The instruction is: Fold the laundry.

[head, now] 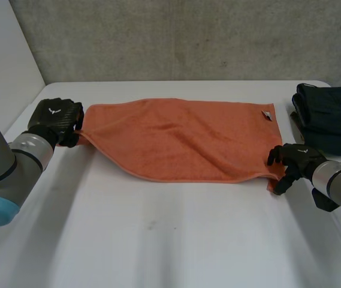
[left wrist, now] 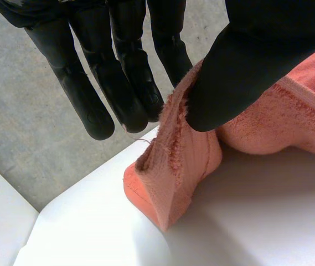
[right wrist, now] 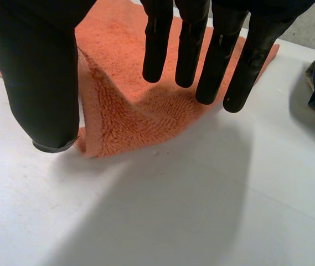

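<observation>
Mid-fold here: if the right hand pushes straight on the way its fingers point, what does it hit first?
The orange towel: its corner lies bunched just ahead of the right hand, between thumb and fingers. Nothing else is in that line, though the gap is hard to judge.

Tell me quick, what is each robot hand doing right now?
Left robot hand: closed, pinching a corner of the towel.
Right robot hand: open, at another corner.

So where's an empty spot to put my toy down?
The big bare patch of white table on the near side of the orange towel. It's crowded on the right, where the right hand sits between the towel's corner and the dark folded clothes.
</observation>
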Tool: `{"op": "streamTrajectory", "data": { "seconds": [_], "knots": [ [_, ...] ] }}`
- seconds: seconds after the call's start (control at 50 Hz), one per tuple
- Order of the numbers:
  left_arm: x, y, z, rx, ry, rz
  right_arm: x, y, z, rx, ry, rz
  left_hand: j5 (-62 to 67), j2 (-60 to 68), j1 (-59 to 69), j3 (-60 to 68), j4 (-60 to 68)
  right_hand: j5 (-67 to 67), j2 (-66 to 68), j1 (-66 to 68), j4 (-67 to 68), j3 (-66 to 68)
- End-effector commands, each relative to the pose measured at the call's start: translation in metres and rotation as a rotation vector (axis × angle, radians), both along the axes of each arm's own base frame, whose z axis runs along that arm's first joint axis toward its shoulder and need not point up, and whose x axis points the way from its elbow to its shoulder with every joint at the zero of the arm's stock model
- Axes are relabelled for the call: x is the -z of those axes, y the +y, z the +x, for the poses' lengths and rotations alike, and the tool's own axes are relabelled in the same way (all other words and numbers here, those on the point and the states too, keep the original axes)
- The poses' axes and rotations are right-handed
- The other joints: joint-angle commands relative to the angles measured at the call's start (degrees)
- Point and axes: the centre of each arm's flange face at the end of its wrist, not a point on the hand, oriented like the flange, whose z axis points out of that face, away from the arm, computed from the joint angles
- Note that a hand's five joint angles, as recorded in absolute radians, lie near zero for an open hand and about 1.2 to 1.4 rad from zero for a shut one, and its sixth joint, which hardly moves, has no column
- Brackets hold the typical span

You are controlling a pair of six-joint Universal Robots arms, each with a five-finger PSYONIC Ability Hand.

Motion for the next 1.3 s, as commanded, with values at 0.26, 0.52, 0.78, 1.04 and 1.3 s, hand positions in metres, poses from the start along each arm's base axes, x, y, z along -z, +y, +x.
{"op": "streamTrajectory", "data": {
  "seconds": [0.26, 0.52, 0.78, 1.04, 1.3],
  "knots": [
    [0.006, 0.012, 0.003, -0.004, -0.023, 0.071, -0.023, -0.018, 0.004, -0.034, -0.002, -0.095, 14.21, 11.12, 14.19, 11.52, 11.07, 49.35, 49.1, 52.66, 49.34, 49.24],
    [0.017, 0.104, 0.041, 0.077, -0.433, 0.451, -0.08, 0.061, -0.029, -0.336, 0.465, 0.059, 14.21, 11.12, 14.19, 11.52, 11.07, 49.35, 49.1, 52.66, 49.34, 49.24],
    [0.013, 0.086, 0.042, 0.067, -0.51, 0.271, -0.081, 0.036, -0.023, -0.299, 0.484, -0.044, 14.21, 11.12, 14.19, 11.52, 11.07, 49.35, 49.1, 52.66, 49.34, 49.24],
    [0.037, -0.029, 0.007, -0.048, -0.301, 0.062, -0.051, -0.05, 0.031, -0.179, 0.552, -0.257, 14.21, 11.12, 14.19, 11.52, 11.07, 49.35, 49.1, 52.66, 49.34, 49.24],
    [0.062, -0.086, -0.035, -0.059, -0.282, -0.137, -0.015, -0.102, 0.052, -0.096, 0.559, -0.406, 14.21, 11.12, 14.19, 11.52, 11.07, 49.35, 49.1, 52.66, 49.34, 49.24]
  ]
}}
